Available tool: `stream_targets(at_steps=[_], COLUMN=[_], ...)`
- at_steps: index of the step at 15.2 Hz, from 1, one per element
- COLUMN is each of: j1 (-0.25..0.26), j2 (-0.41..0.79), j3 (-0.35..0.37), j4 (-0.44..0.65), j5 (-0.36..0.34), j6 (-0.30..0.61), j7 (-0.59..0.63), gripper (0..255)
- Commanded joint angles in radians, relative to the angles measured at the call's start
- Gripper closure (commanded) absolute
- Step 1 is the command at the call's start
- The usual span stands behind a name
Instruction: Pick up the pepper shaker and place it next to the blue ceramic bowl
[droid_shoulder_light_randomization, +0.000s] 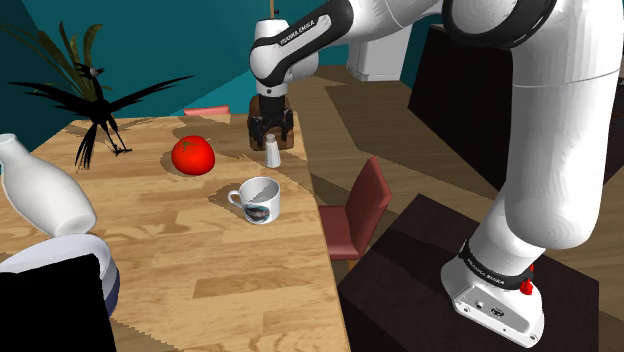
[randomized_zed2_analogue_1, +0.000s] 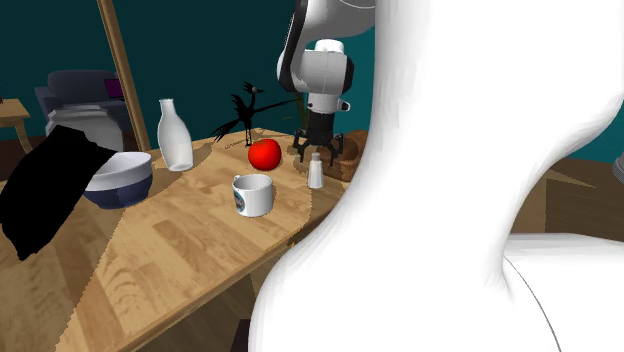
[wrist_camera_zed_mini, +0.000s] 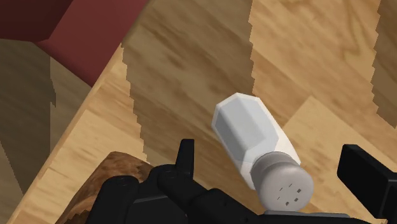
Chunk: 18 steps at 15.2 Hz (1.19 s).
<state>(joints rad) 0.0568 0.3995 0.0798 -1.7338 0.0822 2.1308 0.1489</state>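
Progress looks early: the pepper shaker (droid_shoulder_light_randomization: 272, 152), pale-bodied with a grey perforated cap, stands upright on the wooden worktop (droid_shoulder_light_randomization: 200, 260) near the edge on the shoulder view's right, not yet lifted. The end effector (droid_shoulder_light_randomization: 270, 130) hangs directly over it. In the wrist view its two black fingers (wrist_camera_zed_mini: 186, 153) stand wide apart on either side of the shaker's cap, with a clear gap on each side, so it is open and grips nothing. Reaching the shaker seems done, or nearly so. What I judge remains is a final lowering, closing on the shaker, lifting it, carrying it across and setting it down. The bowl (randomized_zed2_analogue_1: 125, 188), blue below and white toward the rim, sits well apart from the shaker at the second exterior view's left, partly behind a black shape (randomized_zed2_analogue_1: 45, 195). Between shaker and bowl lie a white mug (randomized_zed2_analogue_1: 252, 195), a red tomato-like ball (randomized_zed2_analogue_1: 264, 154) and a white bottle (randomized_zed2_analogue_1: 175, 138), so the carry will probably need height to pass them.
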Motion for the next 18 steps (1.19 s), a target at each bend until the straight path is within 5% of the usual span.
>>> stream_targets(at_steps=[1, 6, 7, 18], j1=[0.0, 0.0, 0.0, 0.0], j2=[0.002, 0.002, 0.002, -0.009], j3=[0.0, 0.0, 0.0, 0.0], j4=[-0.002, -0.002, -0.002, 0.009], j5=[0.0, 0.0, 0.0, 0.0], j6=[0.005, 0.005, 0.005, -0.018], j7=[0.0, 0.0, 0.0, 0.002], gripper=[0, 0, 255, 255])
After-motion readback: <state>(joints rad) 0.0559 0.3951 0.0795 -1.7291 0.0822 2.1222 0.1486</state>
